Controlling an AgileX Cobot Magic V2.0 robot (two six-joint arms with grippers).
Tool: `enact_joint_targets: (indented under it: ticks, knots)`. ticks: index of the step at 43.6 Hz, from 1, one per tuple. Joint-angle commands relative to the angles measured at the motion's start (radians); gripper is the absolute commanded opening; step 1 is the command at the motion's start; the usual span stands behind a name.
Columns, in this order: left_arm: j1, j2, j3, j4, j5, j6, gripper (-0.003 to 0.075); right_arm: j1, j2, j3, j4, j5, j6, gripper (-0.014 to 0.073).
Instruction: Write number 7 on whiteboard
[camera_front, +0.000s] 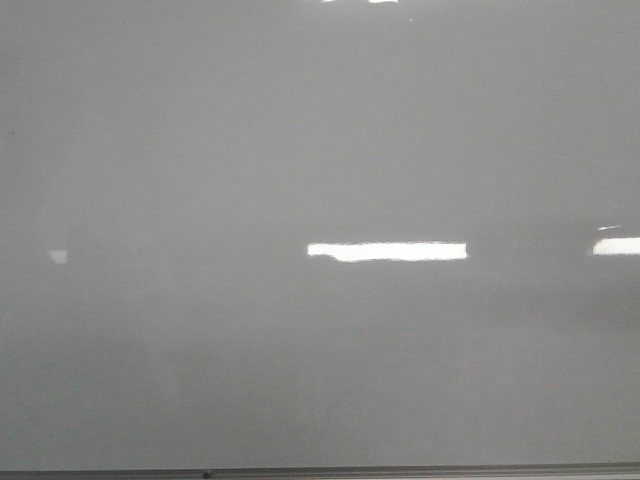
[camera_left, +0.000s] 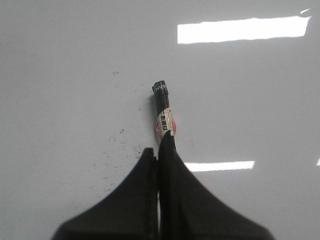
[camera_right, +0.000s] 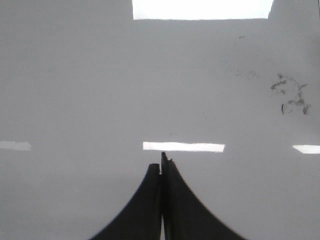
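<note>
The whiteboard (camera_front: 200, 150) fills the front view, glossy pale grey, with a thin metal edge at the bottom. No number 7 shows on it in any view. Neither gripper shows in the front view. In the left wrist view my left gripper (camera_left: 159, 150) is shut and empty; a marker (camera_left: 163, 110) with a black end and a white-and-red label lies on the board (camera_left: 60, 75) beyond its fingertips. In the right wrist view my right gripper (camera_right: 161, 167) is shut and empty over the board (camera_right: 75, 90).
Bright rectangular light reflections (camera_front: 388, 251) lie on the board. Faint black specks (camera_left: 120, 150) mark the board beside the left fingers. A patch of smudged marker residue (camera_right: 291, 95) shows in the right wrist view.
</note>
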Motion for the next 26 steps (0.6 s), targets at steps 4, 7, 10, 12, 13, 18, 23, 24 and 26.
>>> enact_joint_targets:
  ticks: [4,7,10,12,13,18,23,24,26]
  knots:
    - [-0.003,-0.009,-0.166,-0.020,-0.044,-0.004,-0.0020,0.001,-0.016,-0.200,0.006,0.039,-0.006,-0.0118]
    - [-0.003,0.001,-0.236,-0.020,0.002,-0.004,-0.0020,0.001,-0.002,-0.273,0.005,0.086,-0.006,-0.0118]
    - [-0.003,0.024,-0.323,-0.020,0.066,-0.004,-0.0020,0.001,0.030,-0.344,0.005,0.123,-0.007,-0.0118]
    - [-0.003,0.048,-0.375,-0.020,0.105,-0.004,-0.0020,0.001,0.058,-0.397,0.005,0.146,-0.007,-0.0118]
    - [-0.003,0.060,-0.410,-0.020,0.135,-0.004,-0.0020,0.001,0.080,-0.420,0.005,0.159,-0.007,-0.0118]
    - [-0.003,0.140,-0.538,-0.020,0.249,-0.004,-0.0020,0.001,0.171,-0.529,0.005,0.203,-0.007,-0.0118]
    - [-0.003,0.216,-0.640,-0.020,0.326,-0.004,-0.0020,0.001,0.278,-0.630,0.005,0.277,-0.007,-0.0118]
    - [-0.003,0.235,-0.656,-0.020,0.339,-0.004,-0.0020,0.001,0.297,-0.647,0.005,0.295,-0.007,-0.0118]
    - [-0.003,0.263,-0.682,-0.020,0.365,-0.004,-0.0020,0.001,0.334,-0.685,0.005,0.332,-0.007,-0.0118]
